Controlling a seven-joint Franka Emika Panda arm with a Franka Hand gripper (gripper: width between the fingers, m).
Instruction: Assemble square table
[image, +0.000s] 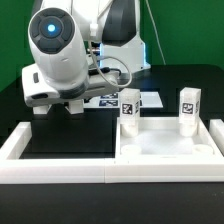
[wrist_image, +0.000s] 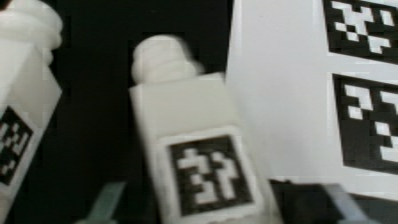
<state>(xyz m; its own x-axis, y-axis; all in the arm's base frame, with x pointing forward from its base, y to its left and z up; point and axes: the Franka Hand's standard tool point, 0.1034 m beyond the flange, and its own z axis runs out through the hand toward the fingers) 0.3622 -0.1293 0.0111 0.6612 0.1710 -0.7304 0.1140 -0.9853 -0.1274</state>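
With hand (wrist_image: 201, 203) spread apart, unclamped, straddling the leg (wrist_image: 192, 110) directly beneath: likely light, stiff, slick plastic; pinch flat flanks beside its tag.

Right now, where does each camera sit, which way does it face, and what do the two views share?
Exterior view: off the white robot arm, which fills its left, facing the white plastic square table top and two upright white leg blocks.
Wrist view: on the wrist, looking between the tips of the claw at a white tagged leg block.
Shared: the marker board.
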